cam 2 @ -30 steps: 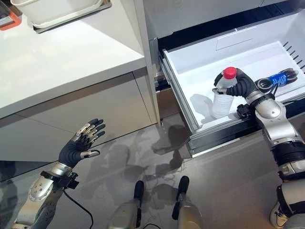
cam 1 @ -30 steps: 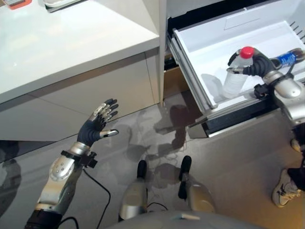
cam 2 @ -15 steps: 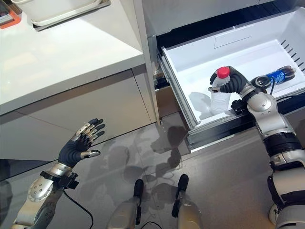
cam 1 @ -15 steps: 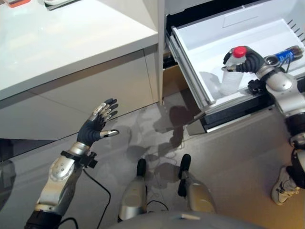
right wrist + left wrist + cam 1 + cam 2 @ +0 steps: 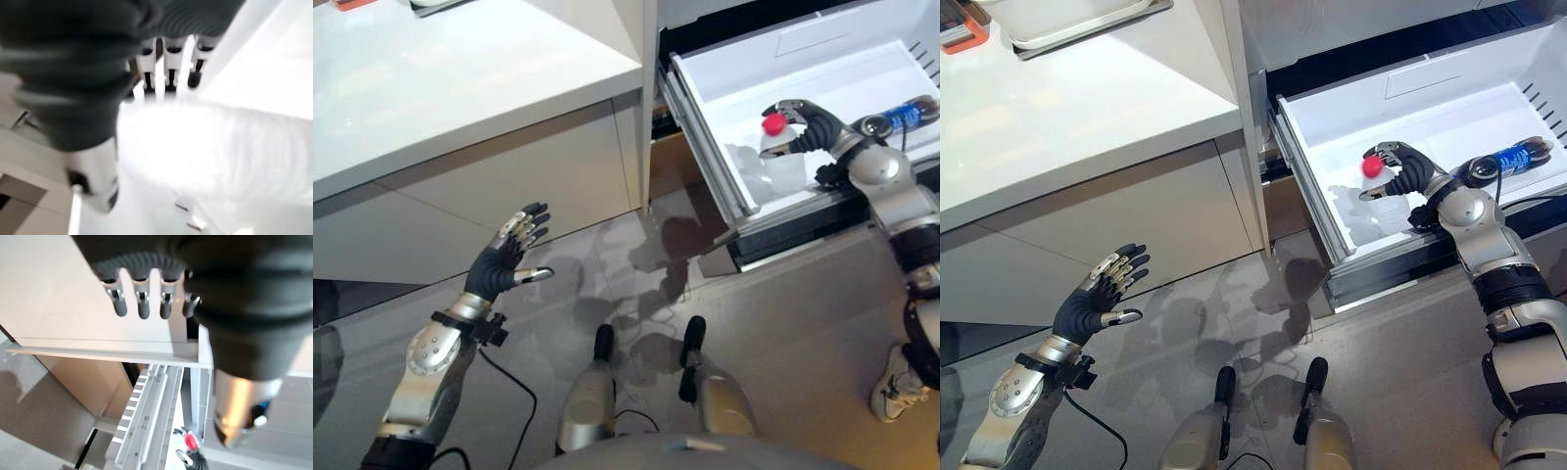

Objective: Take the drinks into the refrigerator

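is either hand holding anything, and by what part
The right hand is letting go of the clear bottle, fingers opening around its upper body, below the red cap. The left hand holds nothing.

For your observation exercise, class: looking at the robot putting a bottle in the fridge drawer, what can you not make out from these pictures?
- Whether the red-capped bottle touches the drawer floor: its clear base is hard to make out against the white floor.
- The bottle's surface in the right wrist view: it is washed out to a white blur.
- The blue-labelled bottle by the right forearm: the arm covers part of it.
- The tray on the counter: cut off by the top edge.
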Robot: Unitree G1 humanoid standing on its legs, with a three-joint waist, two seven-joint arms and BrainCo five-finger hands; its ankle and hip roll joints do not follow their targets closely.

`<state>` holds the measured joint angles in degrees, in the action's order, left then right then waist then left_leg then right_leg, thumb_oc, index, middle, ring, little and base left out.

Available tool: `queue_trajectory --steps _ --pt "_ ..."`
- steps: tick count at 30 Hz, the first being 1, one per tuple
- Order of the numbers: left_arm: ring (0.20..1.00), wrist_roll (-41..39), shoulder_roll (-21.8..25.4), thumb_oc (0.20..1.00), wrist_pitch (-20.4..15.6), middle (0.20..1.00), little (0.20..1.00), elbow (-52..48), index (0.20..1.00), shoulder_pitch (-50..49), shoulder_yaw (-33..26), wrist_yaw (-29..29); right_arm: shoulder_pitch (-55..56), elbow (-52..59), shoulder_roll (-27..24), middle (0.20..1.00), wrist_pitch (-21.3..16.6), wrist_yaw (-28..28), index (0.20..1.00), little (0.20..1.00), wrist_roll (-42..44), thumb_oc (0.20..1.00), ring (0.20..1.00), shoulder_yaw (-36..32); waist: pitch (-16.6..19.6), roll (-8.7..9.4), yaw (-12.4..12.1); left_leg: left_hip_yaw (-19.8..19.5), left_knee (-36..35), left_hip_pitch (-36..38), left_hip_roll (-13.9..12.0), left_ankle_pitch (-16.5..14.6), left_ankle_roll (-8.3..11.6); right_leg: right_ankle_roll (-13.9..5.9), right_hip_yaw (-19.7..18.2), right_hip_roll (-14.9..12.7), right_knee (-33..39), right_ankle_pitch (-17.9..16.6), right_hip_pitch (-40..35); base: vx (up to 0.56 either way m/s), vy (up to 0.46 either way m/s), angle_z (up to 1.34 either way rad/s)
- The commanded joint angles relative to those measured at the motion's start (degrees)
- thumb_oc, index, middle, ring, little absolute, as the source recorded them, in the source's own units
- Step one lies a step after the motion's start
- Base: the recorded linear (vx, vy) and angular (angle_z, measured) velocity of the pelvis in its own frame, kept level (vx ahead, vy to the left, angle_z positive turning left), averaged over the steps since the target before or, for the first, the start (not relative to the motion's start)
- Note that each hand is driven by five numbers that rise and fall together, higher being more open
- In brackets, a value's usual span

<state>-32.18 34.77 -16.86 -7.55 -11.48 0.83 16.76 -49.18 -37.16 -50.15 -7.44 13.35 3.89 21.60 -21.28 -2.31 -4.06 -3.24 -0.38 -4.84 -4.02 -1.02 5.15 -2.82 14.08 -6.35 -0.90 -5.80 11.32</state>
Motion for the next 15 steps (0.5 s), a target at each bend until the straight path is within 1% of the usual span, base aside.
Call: queue_trajectory --steps 1,10,11,15 --pt "1.0 0.62 -0.22 1.0 -2.04 1.0 1.0 -5.9 1.0 -1.29 -3.99 0.41 5.89 -2.84 3.3 1.0 0.93 -0.1 1.0 1.0 -0.31 1.0 1.0 6.04 -2.05 -0.34 0.58 -0.29 -0.45 -0.22 3.41 0.65 -4.29 -0.09 -0.13 1.47 -9.7 7.4 3.7 0.0 0.0 0.0" --pt "1.0 0.5 0.67 1.0 -2.0 1.0 1.0 -5.61 1.0 -0.01 -3.89 1.1 7.78 -2.46 3.56 1.0 1.05 -0.09 1.0 1.0 -0.88 1.0 1.0 4.74 -1.1 -0.13 0.57 -0.68 -0.13 0.51 3.47 0.17 -4.26 -0.17 0.45 0.98 -9.69 7.62 2.4 0.0 0.002 0.03" --pt "1.0 0.44 0.73 1.0 -1.92 1.0 1.0 -5.58 1.0 0.06 -4.19 1.18 8.15 -1.12 3.35 1.0 1.16 0.23 1.0 1.0 -0.57 1.0 1.0 4.27 -0.82 0.04 0.62 -0.77 -0.05 0.69 3.43 0.04 -4.31 -0.15 0.43 1.02 -9.85 7.67 2.28 0.0 0.0 0.08" --pt "1.0 0.29 0.99 1.0 -1.89 1.0 1.0 -5.52 1.0 0.44 -3.92 1.42 8.78 -1.56 3.81 1.0 1.08 0.11 1.0 1.0 -0.65 1.0 1.0 3.96 -0.39 0.33 0.5 -0.92 0.21 0.92 3.4 -0.16 -4.28 -0.15 0.65 0.92 -9.93 7.77 1.88 0.0 0.001 0.02"
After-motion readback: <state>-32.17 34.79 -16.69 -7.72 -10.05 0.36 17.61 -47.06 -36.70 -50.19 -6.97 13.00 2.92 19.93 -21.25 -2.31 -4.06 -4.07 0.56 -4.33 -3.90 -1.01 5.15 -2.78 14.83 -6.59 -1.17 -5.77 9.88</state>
